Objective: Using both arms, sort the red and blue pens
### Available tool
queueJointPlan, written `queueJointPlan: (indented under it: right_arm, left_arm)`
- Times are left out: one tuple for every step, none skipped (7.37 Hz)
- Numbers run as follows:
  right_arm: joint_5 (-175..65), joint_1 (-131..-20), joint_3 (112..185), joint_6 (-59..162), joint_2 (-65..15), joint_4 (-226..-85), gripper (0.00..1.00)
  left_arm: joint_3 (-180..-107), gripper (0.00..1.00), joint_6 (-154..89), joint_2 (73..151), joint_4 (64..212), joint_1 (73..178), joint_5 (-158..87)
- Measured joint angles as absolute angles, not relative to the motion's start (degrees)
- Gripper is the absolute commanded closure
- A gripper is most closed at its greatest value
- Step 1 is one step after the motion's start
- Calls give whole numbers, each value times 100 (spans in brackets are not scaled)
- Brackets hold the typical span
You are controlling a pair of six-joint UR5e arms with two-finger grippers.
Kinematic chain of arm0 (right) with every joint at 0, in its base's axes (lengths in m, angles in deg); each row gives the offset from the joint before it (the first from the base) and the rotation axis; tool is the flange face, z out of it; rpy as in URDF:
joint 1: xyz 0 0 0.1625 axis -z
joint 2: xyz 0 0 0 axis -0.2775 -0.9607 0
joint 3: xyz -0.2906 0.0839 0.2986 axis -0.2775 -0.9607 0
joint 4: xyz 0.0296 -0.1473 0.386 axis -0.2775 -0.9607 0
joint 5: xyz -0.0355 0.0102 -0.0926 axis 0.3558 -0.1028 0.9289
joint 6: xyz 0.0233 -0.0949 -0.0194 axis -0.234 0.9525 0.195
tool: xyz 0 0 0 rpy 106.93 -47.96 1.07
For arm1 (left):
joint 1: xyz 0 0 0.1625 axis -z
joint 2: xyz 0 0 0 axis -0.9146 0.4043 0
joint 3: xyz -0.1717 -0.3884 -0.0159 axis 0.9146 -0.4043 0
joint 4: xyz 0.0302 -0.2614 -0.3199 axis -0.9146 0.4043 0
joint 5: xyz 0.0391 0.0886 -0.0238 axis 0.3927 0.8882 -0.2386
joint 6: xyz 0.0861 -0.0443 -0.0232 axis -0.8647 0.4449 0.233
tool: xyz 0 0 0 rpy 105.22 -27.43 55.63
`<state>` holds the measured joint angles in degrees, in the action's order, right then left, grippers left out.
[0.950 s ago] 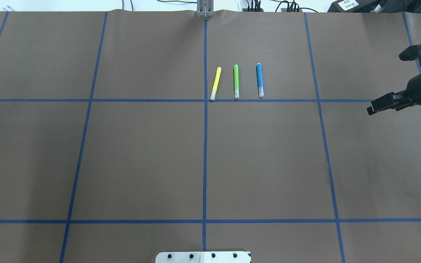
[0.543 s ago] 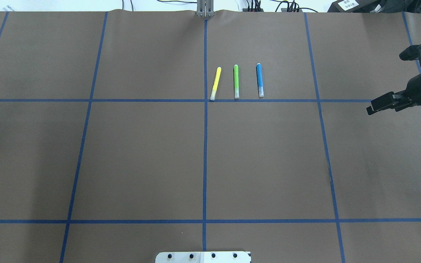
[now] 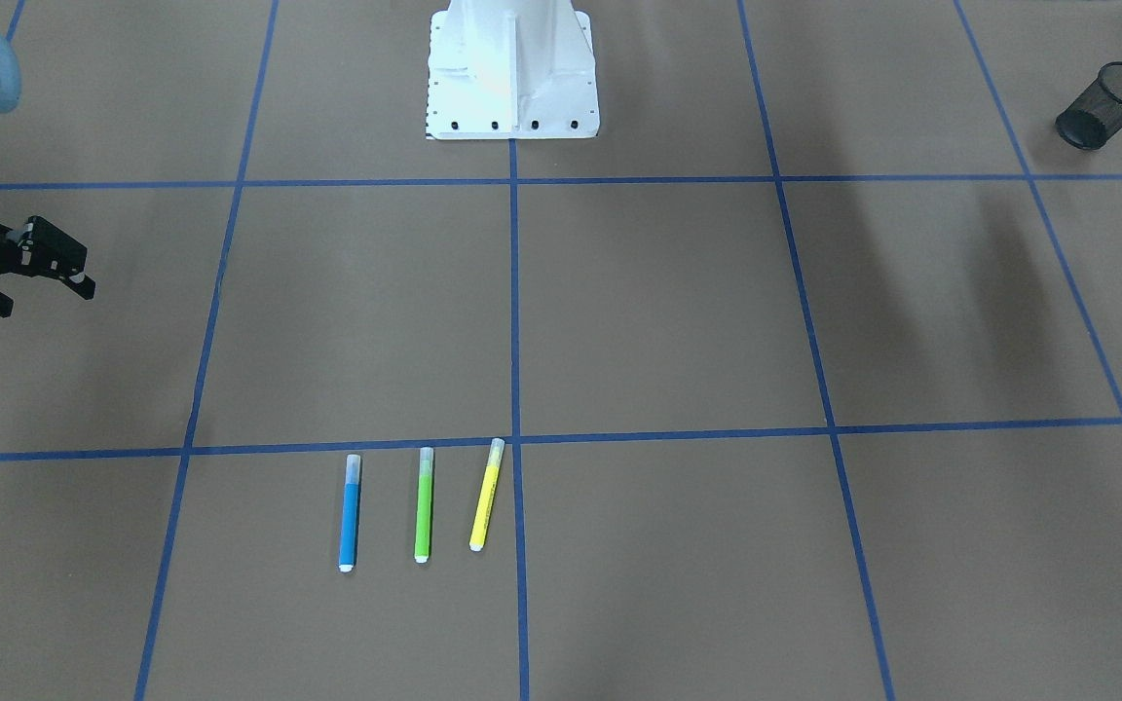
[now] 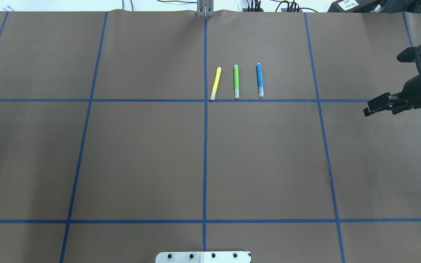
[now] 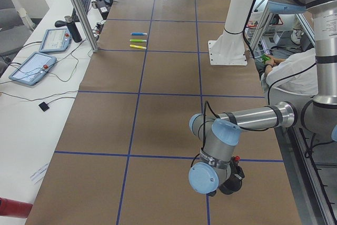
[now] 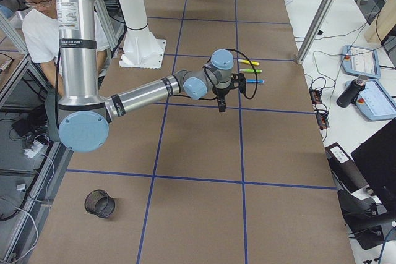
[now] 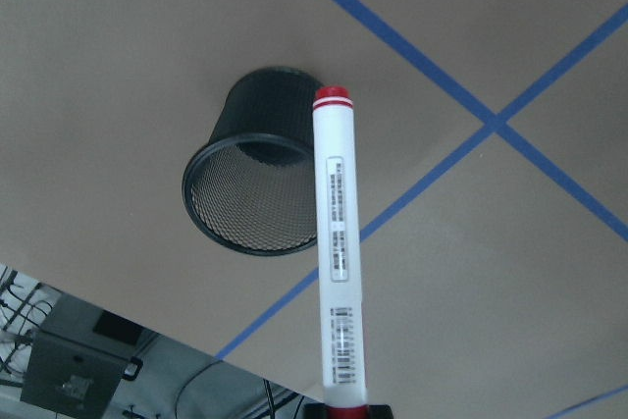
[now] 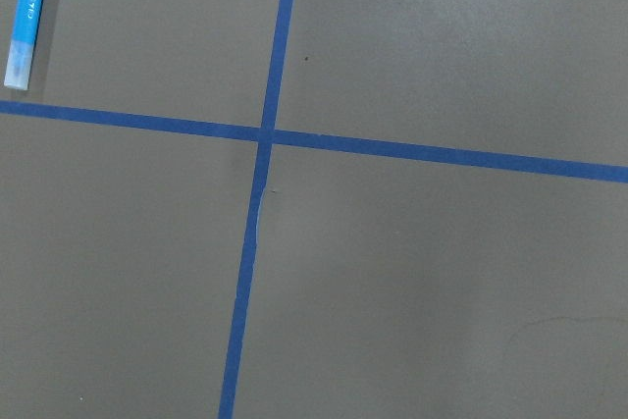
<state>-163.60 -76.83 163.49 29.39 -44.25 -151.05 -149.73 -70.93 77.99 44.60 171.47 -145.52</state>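
Table (image 4: 141, 157): brown cover w/ blue tape grid. Right arm (image 6: 142, 94) reaches out over the table's right half. Left arm (image 5: 253, 117) is folded low near the left end. White pedestal (image 3: 512, 68) sits mid robot-side edge. 1 person (image 6: 37, 23) sits behind the robot.

Right gripper (image 4: 378, 107): fingers apart, nothing between them. It hangs above the surface toward the right end, well apart from the pens. Left gripper (image 7: 345, 411): only its tips show at the bottom of the wrist view, clamped on 1 red end of the red marker (image 7: 336, 242). Marker has a white barrel w/ black print, and its other red end points at the mesh cup (image 7: 250, 183).

That cup is black and stands upright near the left end, robot side, mouth toward the wrist cam. Marker is held off the surface, near the cup in the front view. 2nd mesh cup (image 6: 99, 203) lies near the right robot-side corner.

3 highlighters lie side by side toward the far edge, just right of the centre tape line, clear caps toward the robot, none touching. Blue highlighter (image 4: 260, 80) is rightmost from overhead, cap just short of the cross tape. Green highlighter (image 4: 236, 81) is in the middle. Yellow highlighter (image 4: 215, 83) is nearest the centre line, slightly tilted, cap tip at the tape.
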Motion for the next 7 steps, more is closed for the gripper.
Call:
queueJointPlan:
  right_arm:
    - [-16346,-7659,16347,2925,-4424,-15104,0]
    - [-16339,-7653,16357,2920,-4425,-15104,0]
    - [-16334,-7651,16367,2919,-4428,-15104,0]
    - [-16328,-7650,16371,2918,-4431,-15104,0]
    - [-16322,-7650,16369,2918,-4430,-15104,0]
    - [-16319,-7649,16358,2916,-4427,-15104,0]
    - [-16316,-7649,16350,2912,-4424,-15104,0]
  left_arm:
    - [-14808,100,-7255,7807,4263,17150,-14551]
    - [-14587,100,-7325,7824,4197,17150,-14552]
    - [-14381,100,-7351,7870,4190,17149,-14554]
    - [-14159,100,-7364,7935,4194,17148,-14554]
    - [-13959,100,-7368,7976,4206,17149,-14554]
    - [-13756,100,-7370,7993,4245,17151,-14556]
    - [-13515,100,-7371,7987,4354,17153,-14560]
